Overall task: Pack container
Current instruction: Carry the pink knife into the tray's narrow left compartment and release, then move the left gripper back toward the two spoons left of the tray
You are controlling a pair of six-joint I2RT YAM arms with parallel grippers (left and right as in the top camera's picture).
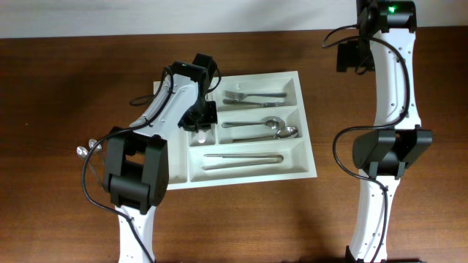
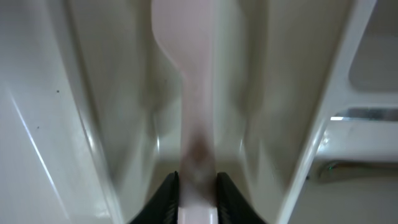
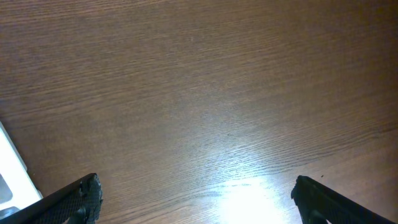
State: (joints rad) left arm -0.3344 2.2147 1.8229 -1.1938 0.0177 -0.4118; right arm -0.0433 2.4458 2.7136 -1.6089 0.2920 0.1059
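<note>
The white cutlery tray (image 1: pixel 306 162) lies at the middle of the wooden table. Forks (image 1: pixel 252 96) lie in its top long compartment, spoons (image 1: pixel 265 128) in the middle one and long silver pieces (image 1: pixel 245 158) in the bottom one. My left gripper (image 1: pixel 202 121) reaches down into a narrow upright compartment at the tray's left. In the left wrist view its jaws (image 2: pixel 198 194) are shut on the handle of a pale flat utensil (image 2: pixel 189 68) between the tray walls (image 2: pixel 50 124). My right gripper (image 1: pixel 351 55) hovers at the back right, jaws (image 3: pixel 196 199) open and empty over bare wood.
A silver spoon (image 1: pixel 85 150) lies on the table left of the tray, beside my left arm. A corner of the tray (image 3: pixel 9 168) shows at the left edge of the right wrist view. The table's back edge runs along the top.
</note>
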